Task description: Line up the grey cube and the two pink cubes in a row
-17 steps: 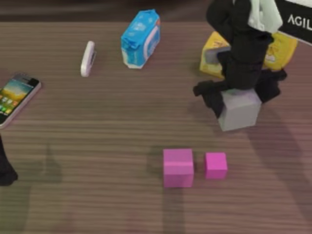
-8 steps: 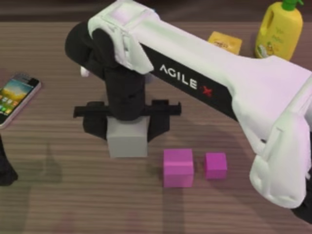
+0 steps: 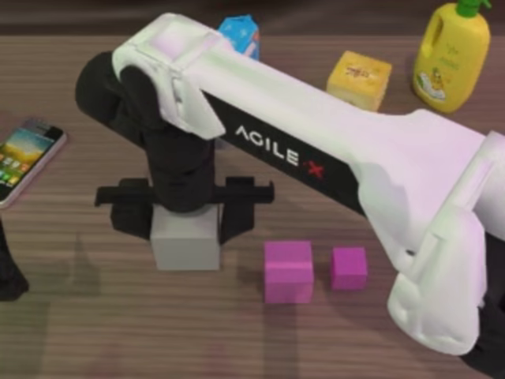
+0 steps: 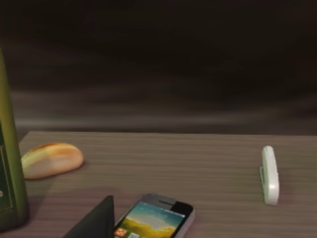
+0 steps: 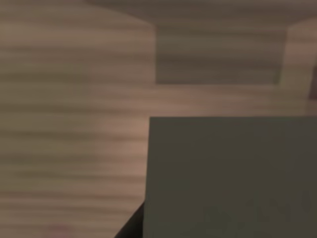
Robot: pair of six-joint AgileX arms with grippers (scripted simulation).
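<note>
Grey matte cube [image 3: 186, 245] sits low between the two black fingers of my right gripper [image 3: 185, 212], which is clamped on its sides, left of the two magenta-pink cubes and roughly level with them; whether its base touches the brown wooden surface [image 3: 102, 324] I cannot tell. In the right wrist view the cube [image 5: 230, 176] fills the lower right of the frame. The larger pink cube [image 3: 289, 272] lies near its right with a gap between, and the smaller pink cube [image 3: 349, 268] is just beside that one, apart from it. Farther out are a yellow printed box [image 3: 360, 79] and a yellow lotion bottle [image 3: 453, 54] at the far right, a blue wipes packet [image 3: 241, 33] half hidden by the arm, and a smartphone [image 3: 22, 158] at the left edge. My left gripper [image 3: 9, 272] is parked at the left edge; its fingers cannot be read. The risk, as I judge it, is release: if the cube hangs above the surface it may drop and twist out of line, and it seems to sit slightly farther back than the pink pair, so the row could end crooked. Opening fingers could also drag it sideways.
</note>
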